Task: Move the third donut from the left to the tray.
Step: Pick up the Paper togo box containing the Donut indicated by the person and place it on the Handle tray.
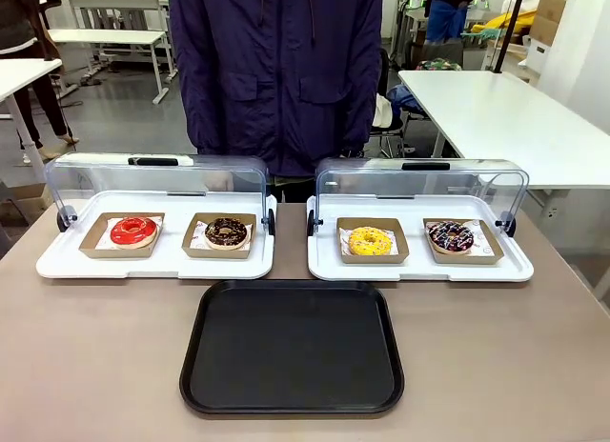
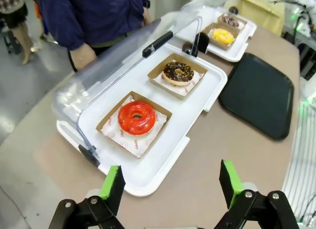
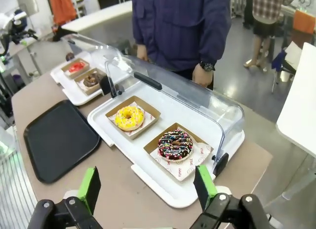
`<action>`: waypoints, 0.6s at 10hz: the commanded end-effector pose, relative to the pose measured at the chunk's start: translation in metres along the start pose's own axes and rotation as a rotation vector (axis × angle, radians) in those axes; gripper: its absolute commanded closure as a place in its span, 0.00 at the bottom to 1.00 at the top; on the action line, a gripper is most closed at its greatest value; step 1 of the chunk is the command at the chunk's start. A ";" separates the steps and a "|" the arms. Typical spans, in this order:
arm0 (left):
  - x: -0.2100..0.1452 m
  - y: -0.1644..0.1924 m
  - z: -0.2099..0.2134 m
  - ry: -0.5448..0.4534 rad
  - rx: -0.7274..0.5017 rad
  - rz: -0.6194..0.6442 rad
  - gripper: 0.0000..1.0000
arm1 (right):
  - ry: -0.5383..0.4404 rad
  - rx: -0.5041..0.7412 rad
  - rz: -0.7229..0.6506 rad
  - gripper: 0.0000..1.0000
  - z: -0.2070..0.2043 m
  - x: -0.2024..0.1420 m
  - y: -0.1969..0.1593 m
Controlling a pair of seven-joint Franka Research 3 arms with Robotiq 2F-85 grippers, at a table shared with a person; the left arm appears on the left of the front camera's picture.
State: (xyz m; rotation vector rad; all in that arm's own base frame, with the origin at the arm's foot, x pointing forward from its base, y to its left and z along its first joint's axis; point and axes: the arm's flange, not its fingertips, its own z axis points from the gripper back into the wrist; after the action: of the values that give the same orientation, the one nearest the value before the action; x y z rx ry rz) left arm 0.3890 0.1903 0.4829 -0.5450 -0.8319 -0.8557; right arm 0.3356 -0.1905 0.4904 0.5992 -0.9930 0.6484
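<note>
A: From the front we see the yellow donut [image 1: 370, 240] in its brown cardboard box [image 1: 372, 242] on white paper. It sits on the left half of the right-hand white tray [image 1: 419, 268], whose clear lid [image 1: 419, 183] stands open behind it.

B: We also see the black tray [image 1: 292, 348] lying flat on the table [image 1: 95, 366], nearer the robot, just in front of both white trays. A person [image 1: 276, 70] in a dark jacket stands at the far side.

A: In the left wrist view we have the left gripper [image 2: 171, 183] spread wide, green pads well apart, with nothing between them. It hangs above the table edge near the other white tray [image 2: 148, 174].

B: That tray carries the red donut [image 2: 136, 117] and the chocolate donut [image 2: 178, 72], each in its own box. The yellow one shows far off at the top, with the black tray lying beside the white trays.

A: In the right wrist view we find the right gripper [image 3: 147, 185] fully open too, and it grips nothing.

B: Beyond it the yellow donut rests in its box, next to a dark sprinkled donut [image 3: 175, 145] on the same white tray. The black tray is to the left, apart from the donut.
</note>
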 end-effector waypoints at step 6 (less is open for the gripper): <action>-0.027 -0.009 0.004 -0.106 -0.005 -0.065 0.00 | -0.048 0.016 0.041 0.00 0.006 -0.023 -0.004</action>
State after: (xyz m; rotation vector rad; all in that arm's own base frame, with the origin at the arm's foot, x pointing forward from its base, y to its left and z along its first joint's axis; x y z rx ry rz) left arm 0.3714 0.2018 0.4685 -0.5728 -0.9032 -0.8785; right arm 0.3248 -0.2010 0.4702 0.6210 -1.0212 0.6624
